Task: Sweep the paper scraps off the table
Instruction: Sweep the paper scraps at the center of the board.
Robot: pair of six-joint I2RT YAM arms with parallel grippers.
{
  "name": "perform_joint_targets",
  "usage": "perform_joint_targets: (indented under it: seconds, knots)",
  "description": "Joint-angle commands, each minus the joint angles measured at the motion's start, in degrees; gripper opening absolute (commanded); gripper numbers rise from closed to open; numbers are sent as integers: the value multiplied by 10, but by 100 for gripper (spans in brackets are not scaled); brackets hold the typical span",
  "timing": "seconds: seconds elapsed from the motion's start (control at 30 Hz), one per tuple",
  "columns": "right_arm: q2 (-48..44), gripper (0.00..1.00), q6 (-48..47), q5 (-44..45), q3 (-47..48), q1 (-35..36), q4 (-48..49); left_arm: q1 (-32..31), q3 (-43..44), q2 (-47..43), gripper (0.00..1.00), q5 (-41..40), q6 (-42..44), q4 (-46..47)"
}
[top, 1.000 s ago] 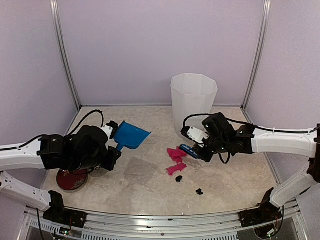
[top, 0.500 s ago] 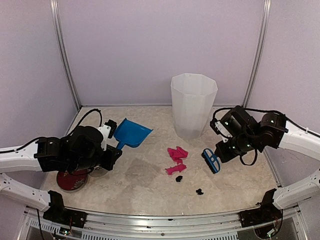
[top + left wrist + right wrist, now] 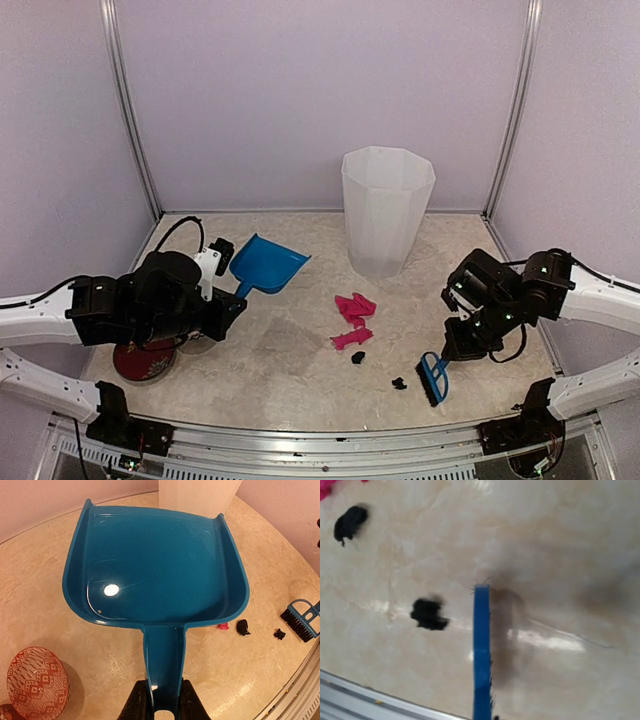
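Note:
Magenta-pink paper scraps (image 3: 352,308) lie mid-table, with one black scrap (image 3: 358,357) just in front of them and another (image 3: 398,383) nearer the front edge. My right gripper (image 3: 454,348) is shut on the blue brush (image 3: 433,378), bristles low over the table (image 3: 300,385), just right of the nearer black scrap (image 3: 429,614). The brush (image 3: 481,650) shows edge-on in the right wrist view; my fingers are out of that view. My left gripper (image 3: 162,702) is shut on the handle of the blue dustpan (image 3: 155,570), held left of the scraps (image 3: 265,265).
The tall white faceted bin (image 3: 387,210) stands behind the scraps. A red patterned bowl (image 3: 140,360) sits under my left arm at the left and shows in the left wrist view (image 3: 36,682). The metal frame edge (image 3: 370,695) runs close in front of the brush.
My right arm carried the brush from beside the pink scraps out to the right, then down toward the front edge next to the black scrap. The dustpan shifted slightly.

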Motion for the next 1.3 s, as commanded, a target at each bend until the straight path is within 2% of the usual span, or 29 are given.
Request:
perform_joint_targets:
  seconds: [0.0, 0.43, 0.7, 0.83, 1.03, 1.13, 1.27]
  knots:
    - [22, 0, 28, -37, -11, 5, 78, -1, -11, -21, 0, 12, 4, 20]
    - [97, 0, 72, 0, -58, 5, 337, -1, -30, -60, 0, 23, -21, 13]
    - [151, 0, 85, 32, -46, -3, 469, -3, -32, -57, 0, 32, -43, -2]
    - [154, 0, 49, 63, -11, -5, 422, -6, -31, -62, 0, 32, -51, -9]
    - [97, 0, -13, 113, 15, -7, 334, -6, -24, -59, 0, 19, -54, -11]
    - [60, 0, -66, 109, 22, -8, 318, -6, -17, -53, 0, 16, -49, -11]
    - [42, 0, -162, 47, 36, -12, 303, -6, -7, -39, 0, 18, -44, -18]
